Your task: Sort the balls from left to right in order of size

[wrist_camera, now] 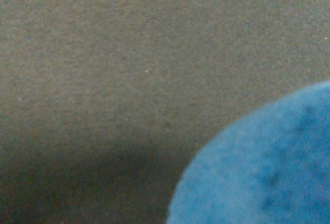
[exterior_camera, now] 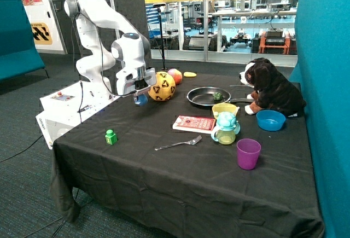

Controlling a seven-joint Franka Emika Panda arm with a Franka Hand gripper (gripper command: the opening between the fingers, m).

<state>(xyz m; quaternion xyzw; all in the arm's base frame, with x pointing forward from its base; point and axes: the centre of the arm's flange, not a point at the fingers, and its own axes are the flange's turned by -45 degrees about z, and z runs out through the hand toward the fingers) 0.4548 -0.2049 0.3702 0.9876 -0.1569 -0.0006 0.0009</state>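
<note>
A small blue ball (exterior_camera: 141, 100) hangs under my gripper (exterior_camera: 141, 96), which is shut on it, low over the black tablecloth (exterior_camera: 180, 183) near the table's far left edge. In the wrist view the blue ball (wrist_camera: 258, 167) fills one corner, with its shadow on the cloth below. Touching distance to its right sits the large yellow ball with black markings (exterior_camera: 162, 87). Behind that one lies the mid-sized pink-orange ball (exterior_camera: 175, 75).
A flat yellow oval (exterior_camera: 190, 74) lies at the back. A black pan (exterior_camera: 199, 100) holds a small green item (exterior_camera: 217, 96). Also on the cloth: a green block (exterior_camera: 111, 137), fork (exterior_camera: 178, 144), red book (exterior_camera: 194, 123), sippy cup (exterior_camera: 226, 127), purple cup (exterior_camera: 248, 153), blue bowl (exterior_camera: 270, 120), plush dog (exterior_camera: 270, 87).
</note>
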